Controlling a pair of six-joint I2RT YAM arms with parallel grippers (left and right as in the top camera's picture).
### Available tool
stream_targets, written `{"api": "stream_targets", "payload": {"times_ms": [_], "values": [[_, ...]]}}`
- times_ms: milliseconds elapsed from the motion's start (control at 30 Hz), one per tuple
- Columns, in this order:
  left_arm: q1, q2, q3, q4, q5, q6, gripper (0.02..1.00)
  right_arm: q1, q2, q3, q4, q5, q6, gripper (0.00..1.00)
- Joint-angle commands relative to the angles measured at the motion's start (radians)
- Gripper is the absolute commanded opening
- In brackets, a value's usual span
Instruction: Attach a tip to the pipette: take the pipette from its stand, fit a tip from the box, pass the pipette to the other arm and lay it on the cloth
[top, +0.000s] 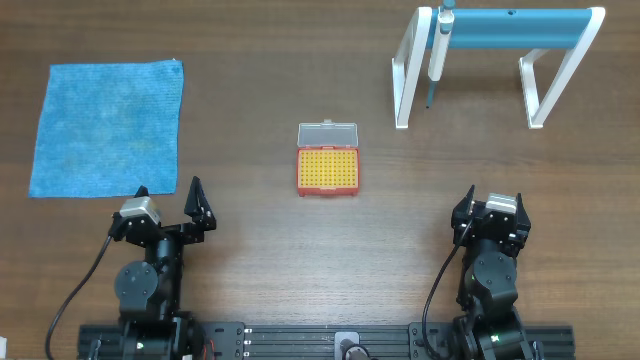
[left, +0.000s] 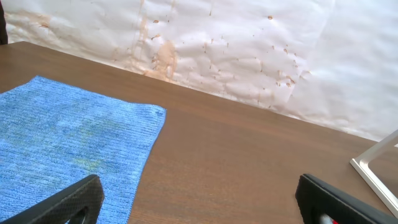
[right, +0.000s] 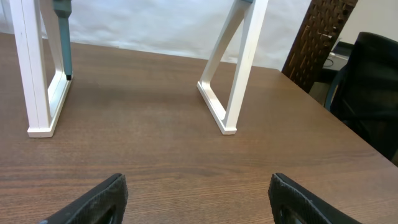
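The pipette (top: 438, 50) hangs upright at the left end of the white stand (top: 405, 80) with the blue top bar, at the table's far right; its lower shaft (right: 63, 37) hangs beside the stand's white leg (right: 38, 93). The tip box (top: 327, 166), orange with yellow tips and an open clear lid, sits in the middle. The blue cloth (top: 108, 128) lies flat at the far left, and its corner (left: 68, 155) lies ahead of my left gripper. My left gripper (top: 168, 198) and right gripper (top: 490, 208) rest near their bases, both open with nothing between the fingers.
Bare brown wood lies between the cloth, the box and the stand. A white wall (left: 249, 50) backs the table's far edge. A dark chair (right: 373, 93) and a lattice panel (right: 317, 37) stand beyond the table's right side.
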Motion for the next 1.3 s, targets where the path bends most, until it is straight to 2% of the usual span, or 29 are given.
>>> {"api": "stream_targets", "payload": {"times_ms": [33,133,167,367,500,533,700,1300], "values": [[0.002,-0.005,-0.002,-0.006,-0.001,0.006,0.998,0.001,0.003,-0.002,-0.008,0.013,0.012,0.744],[0.002,-0.005,-0.002,-0.006,0.000,0.006,0.996,0.001,0.002,-0.002,-0.008,0.018,0.011,0.746],[0.002,-0.005,-0.002,-0.006,-0.001,0.006,0.998,-0.002,-0.008,-0.002,-0.008,0.043,0.000,0.748],[0.002,-0.005,-0.002,-0.006,0.000,0.006,0.998,-0.067,-0.167,-0.002,-0.009,0.008,0.024,0.748],[0.002,-0.005,-0.002,-0.006,0.000,0.006,0.998,-0.110,-0.158,-0.002,-0.005,-0.144,0.142,0.746],[0.002,-0.005,-0.002,-0.006,-0.001,0.006,0.996,-0.121,-0.158,-0.002,-0.006,-0.225,0.143,0.746],[0.002,-0.005,-0.002,-0.006,-0.001,0.006,0.998,-0.123,-0.157,-0.002,-0.016,-0.358,0.143,0.748],[0.002,-0.005,-0.002,-0.006,-0.001,0.006,0.998,-0.123,-0.157,-0.002,-0.016,-0.358,0.143,0.748]]}}
